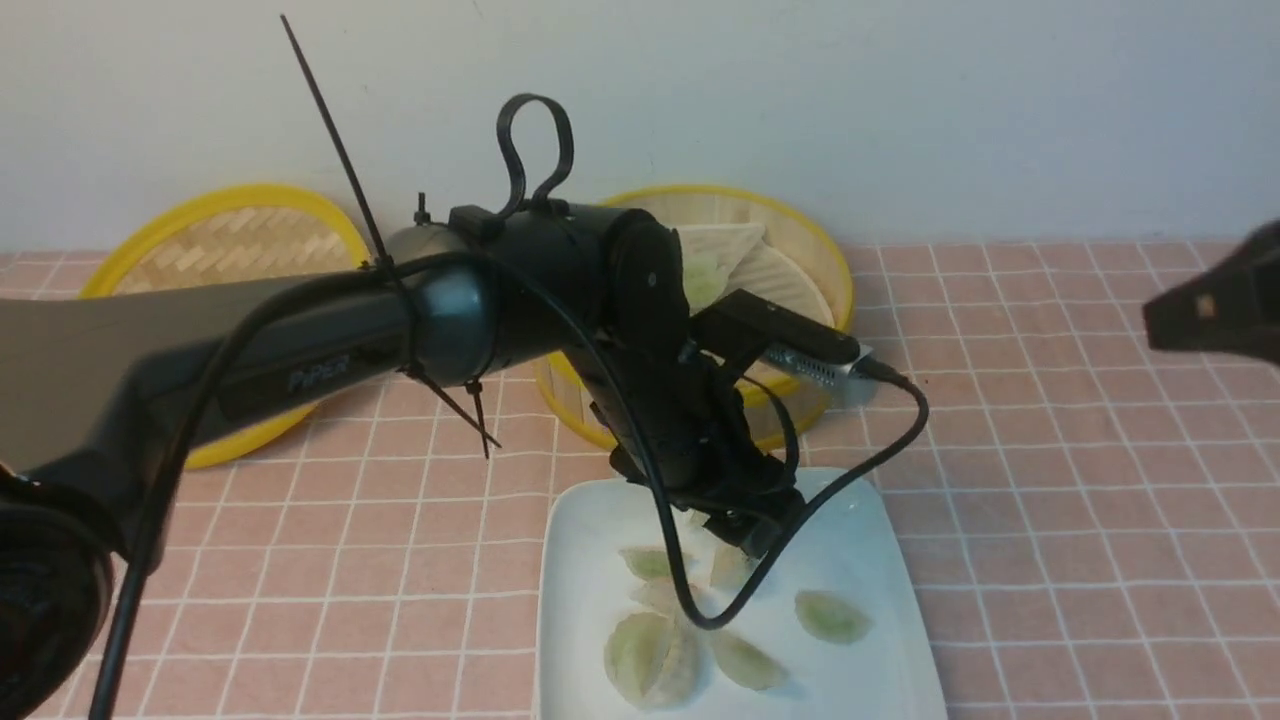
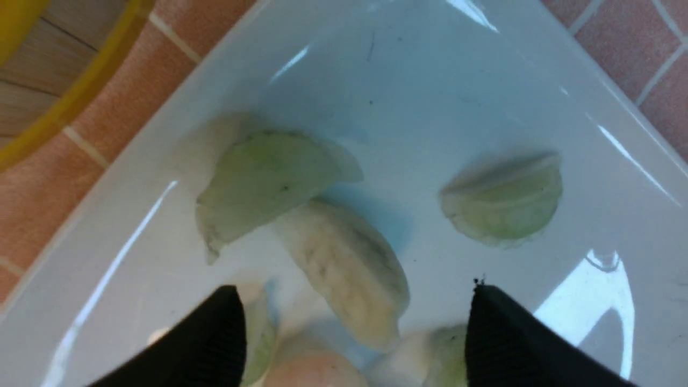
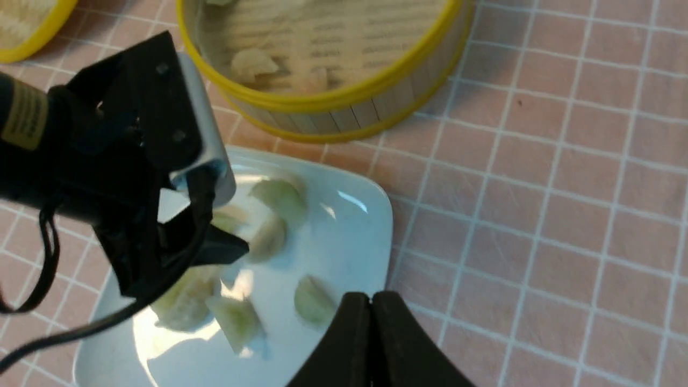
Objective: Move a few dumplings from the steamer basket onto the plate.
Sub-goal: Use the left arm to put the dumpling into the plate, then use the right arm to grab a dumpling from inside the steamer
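Plate: glossy white square plate (image 1: 880, 570), rounded corners, raised rim. Lies flat, just in front of the steamer basket, with a narrow gap between them.

Dumplings: small pale-green translucent crescent dumplings (image 1: 832, 617) with pleated edges. At least five lie on the plate. Most are clustered left of centre, some touching or overlapping (image 1: 650, 660). One lies alone toward the right side. In the left wrist view a greener one (image 2: 269, 183) touches a paler one (image 2: 349, 269), and a third (image 2: 502, 199) lies apart.

Steamer basket: round deep bamboo steamer basket (image 3: 344, 102), pale vertical slat walls, yellow rims, upright. Several pale dumplings lie on its slatted floor.
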Available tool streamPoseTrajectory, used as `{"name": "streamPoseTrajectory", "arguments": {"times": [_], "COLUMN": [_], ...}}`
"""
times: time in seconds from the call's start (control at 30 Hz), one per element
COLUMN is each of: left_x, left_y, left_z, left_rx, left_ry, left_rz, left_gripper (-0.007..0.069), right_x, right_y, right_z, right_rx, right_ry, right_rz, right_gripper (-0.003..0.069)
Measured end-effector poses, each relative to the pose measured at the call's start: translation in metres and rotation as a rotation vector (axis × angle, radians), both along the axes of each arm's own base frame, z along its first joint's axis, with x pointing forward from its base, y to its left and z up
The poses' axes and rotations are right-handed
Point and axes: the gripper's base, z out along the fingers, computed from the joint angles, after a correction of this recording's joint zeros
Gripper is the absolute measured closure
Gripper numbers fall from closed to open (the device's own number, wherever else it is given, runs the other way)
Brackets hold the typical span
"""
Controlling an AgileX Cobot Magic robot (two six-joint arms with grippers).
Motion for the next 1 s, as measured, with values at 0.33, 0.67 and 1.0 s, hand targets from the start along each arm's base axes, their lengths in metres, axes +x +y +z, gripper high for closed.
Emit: {"name": "streamPoseTrajectory", "arguments": {"times": [0.33,0.67,1.0], "left_x": [-0.003,-0.079,-0.14], "left_y": [0.104,0.153,0.178], "left_z": [0.112,0.164,0.202], "left_rx": [-0.068,-0.12,-0.144], "left_ry": [-0.097,-0.181,-0.294], "left_rz": [0.229,0.281,0.307], "left_gripper": [0.0624,0.0631,0.0631], "right_x": [0.127,0.255,0.298], "right_y": [0.055,0.128,0.149], "right_z": [-0.022,-0.112,-0.202], "right_rx": [-0.034,-0.087,-0.084], "right_ry": [0.029,0.008,0.086], "right_rz": [0.139,0.257,0.281], "right_gripper": [0.0657,0.0437,0.0184]}}
